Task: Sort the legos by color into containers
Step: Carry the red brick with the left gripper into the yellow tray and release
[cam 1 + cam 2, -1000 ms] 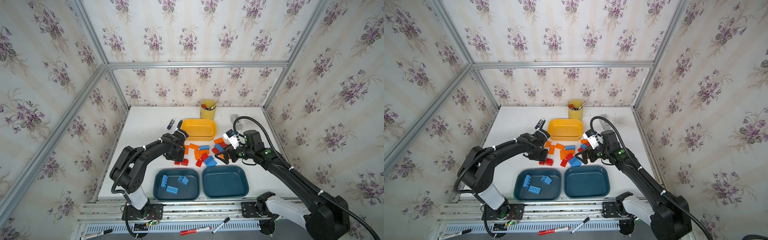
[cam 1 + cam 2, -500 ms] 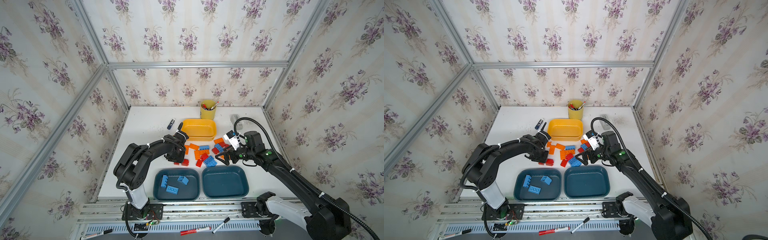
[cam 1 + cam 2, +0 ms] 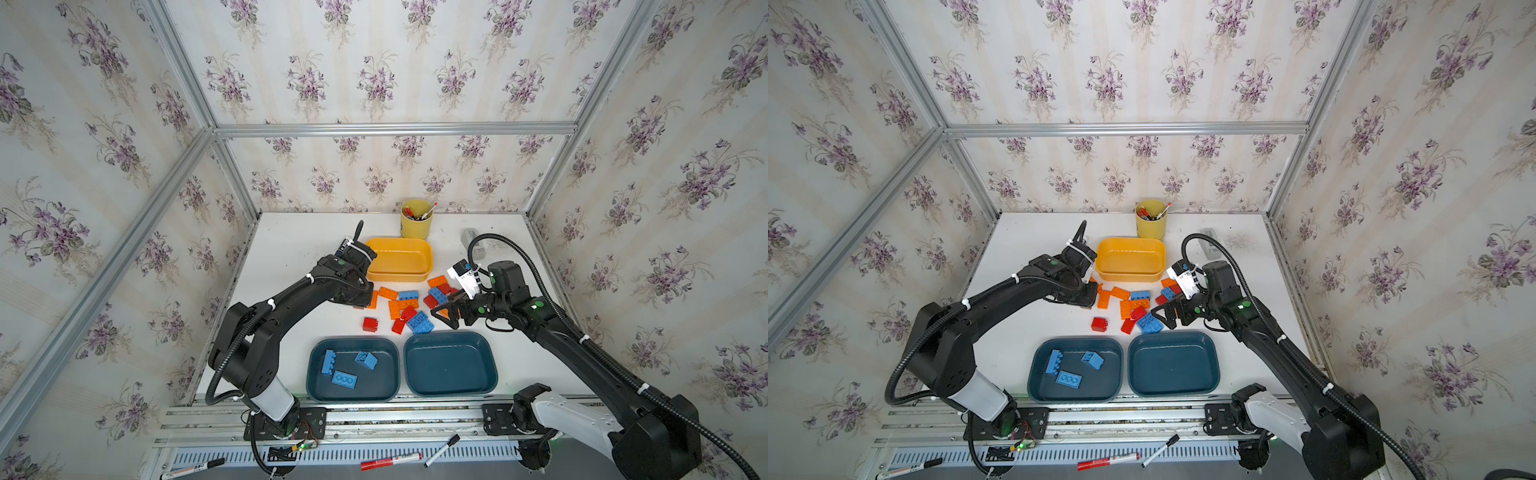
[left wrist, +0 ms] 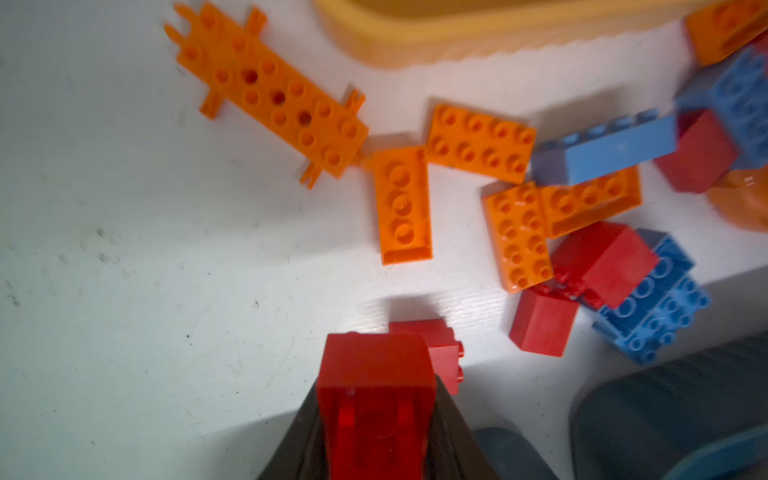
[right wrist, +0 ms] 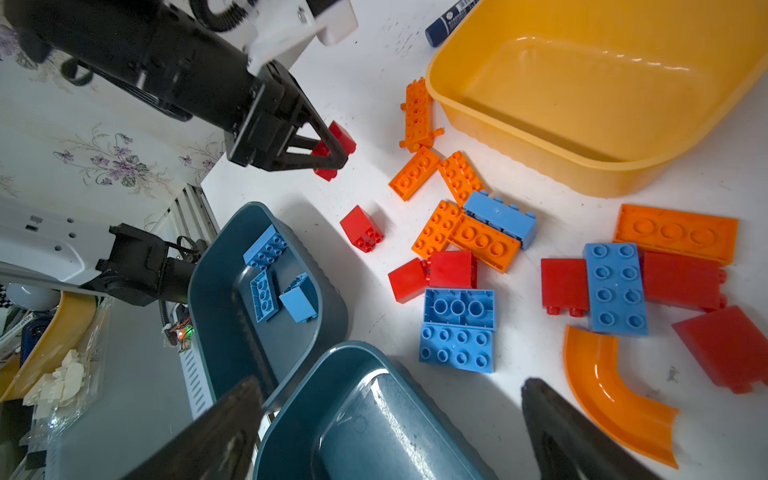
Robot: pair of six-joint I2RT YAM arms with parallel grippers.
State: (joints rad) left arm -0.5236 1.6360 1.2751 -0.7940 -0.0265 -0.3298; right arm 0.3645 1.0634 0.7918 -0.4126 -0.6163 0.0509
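My left gripper (image 4: pixel 376 374) is shut on a red brick (image 4: pixel 374 399), held just above the table at the left edge of the lego pile (image 3: pixel 409 307); the right wrist view shows that brick (image 5: pixel 343 135) between the fingertips. Another red brick (image 3: pixel 370 324) lies alone below it. Orange, blue and red legos are mixed between the tubs. My right gripper (image 3: pixel 442 316) hangs open and empty by the pile's right side, over the rim of the empty teal tub (image 3: pixel 451 365). The other teal tub (image 3: pixel 382 382) holds three blue bricks. The yellow-orange tub (image 3: pixel 399 257) is empty.
A yellow cup of pens (image 3: pixel 416 218) stands behind the yellow-orange tub, and a dark marker (image 5: pixel 451 18) lies at that tub's corner. A small grey object (image 3: pixel 473 243) sits at the back right. Loose markers (image 3: pixel 390 461) lie on the front rail below the table.
My left gripper has closed on one of the two red bricks at the pile's left and holds it off the table. The right arm has barely moved.
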